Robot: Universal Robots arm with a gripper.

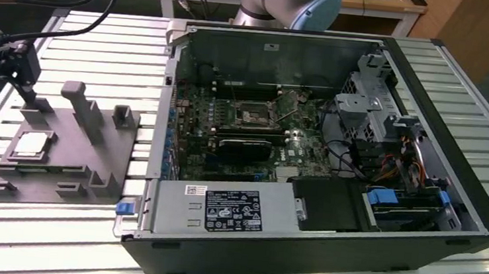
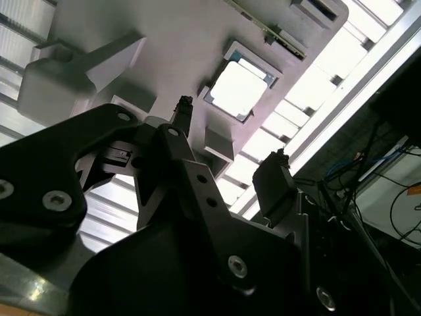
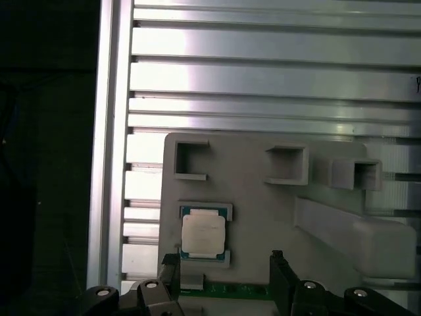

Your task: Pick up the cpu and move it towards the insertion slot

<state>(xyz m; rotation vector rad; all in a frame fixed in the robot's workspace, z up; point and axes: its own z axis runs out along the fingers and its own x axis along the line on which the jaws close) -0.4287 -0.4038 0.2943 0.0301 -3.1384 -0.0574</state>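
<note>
The cpu [image 1: 31,145] lies flat in a square recess of the grey fixture tray [image 1: 58,164] at the exterior view's left, its silvery top facing up. My gripper [image 1: 28,99] hangs just above the tray's far end, a short way from the chip. In both wrist views the cpu [image 2: 238,89] [image 3: 204,235] sits untouched in its recess. The gripper [image 2: 227,141] [image 3: 223,266] is open, with nothing between its dark fingers [image 3: 279,263]. The insertion slot [image 1: 254,115] is the small square socket on the green board inside the open computer case.
The open black computer case [image 1: 452,195] fills the middle and the exterior view's right. It holds a black rectangular block [image 1: 243,147], a power supply [image 1: 220,211] and drive cages [image 1: 372,101]. Upright grey posts [image 1: 83,106] rise from the tray. Everything rests on a slatted aluminium table [image 1: 101,51].
</note>
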